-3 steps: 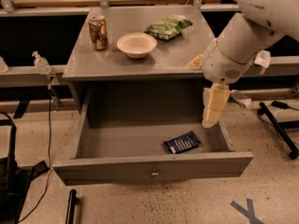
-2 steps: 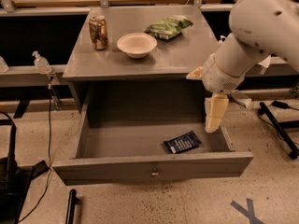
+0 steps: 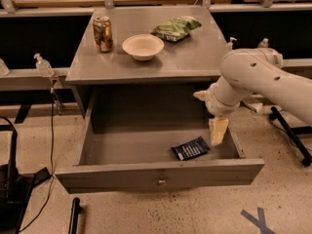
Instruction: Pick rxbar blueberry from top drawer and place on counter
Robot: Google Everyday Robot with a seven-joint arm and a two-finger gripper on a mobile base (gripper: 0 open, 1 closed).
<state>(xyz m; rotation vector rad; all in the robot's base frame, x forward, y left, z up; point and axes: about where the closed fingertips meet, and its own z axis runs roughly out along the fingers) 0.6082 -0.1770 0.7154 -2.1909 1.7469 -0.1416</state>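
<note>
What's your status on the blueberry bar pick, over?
Claw low at right side of open top drawer. Target rxbar blueberry flat on drawer floor, just left of claw, not lifted. Nothing between them.

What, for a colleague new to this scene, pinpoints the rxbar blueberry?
Find the open top drawer under the counter. On its floor, right of centre, lies the rxbar blueberry, beside the gripper hanging at the right end. Flat, navy, white print; the counter's bag is green.
</note>
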